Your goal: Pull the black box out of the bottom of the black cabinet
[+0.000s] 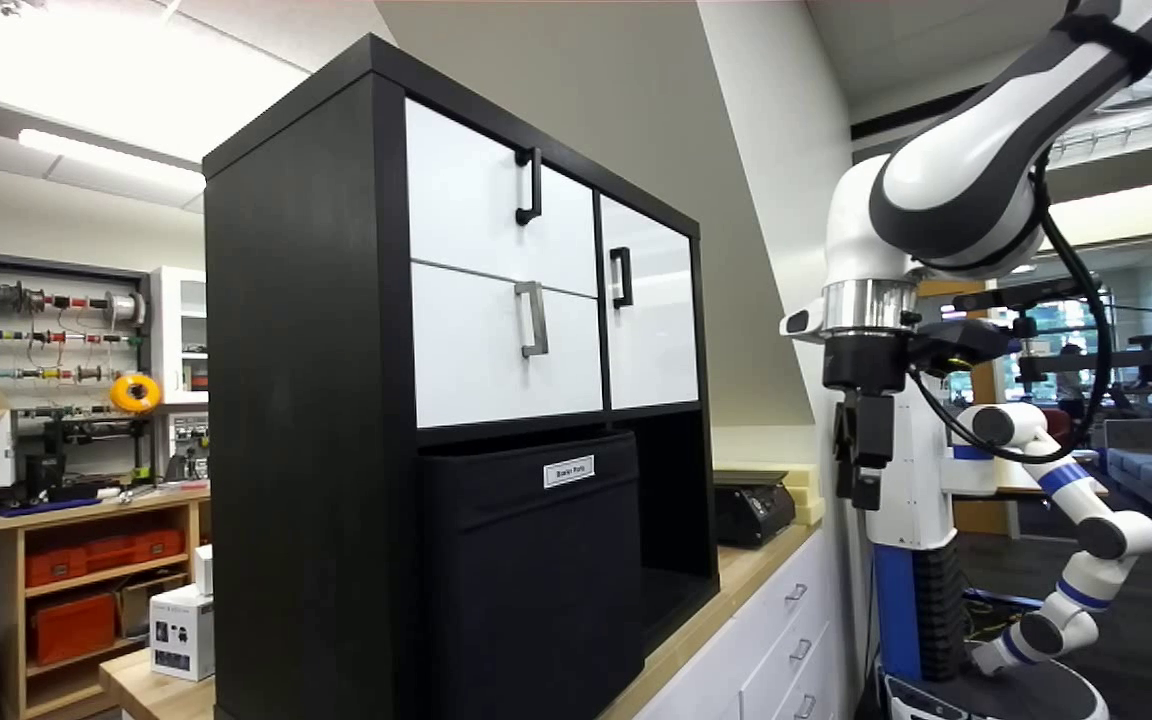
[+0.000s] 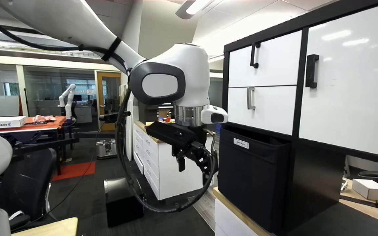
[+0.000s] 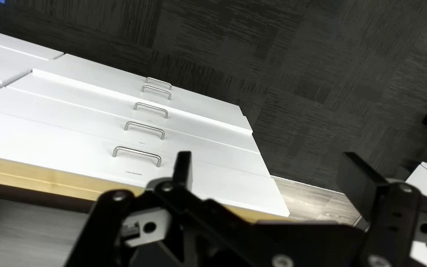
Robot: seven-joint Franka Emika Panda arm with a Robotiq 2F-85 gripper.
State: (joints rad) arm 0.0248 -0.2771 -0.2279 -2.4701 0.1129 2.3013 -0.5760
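1. While the end effector [image 3: 267,167] hangs pointing downward, its fingers [image 3: 360,181] stand spread, apart from the black fabric bin [image 1: 536,580].
2. Black fabric bin: in the bottom compartment of the black cube-shelf cabinet [image 1: 296,380], below two stacked white drawers [image 1: 476,340]; front jutting beyond the cabinet, white label [image 1: 569,471] near its top edge.
3. Table [image 1: 751,565]: wood-topped, beneath the cabinet.
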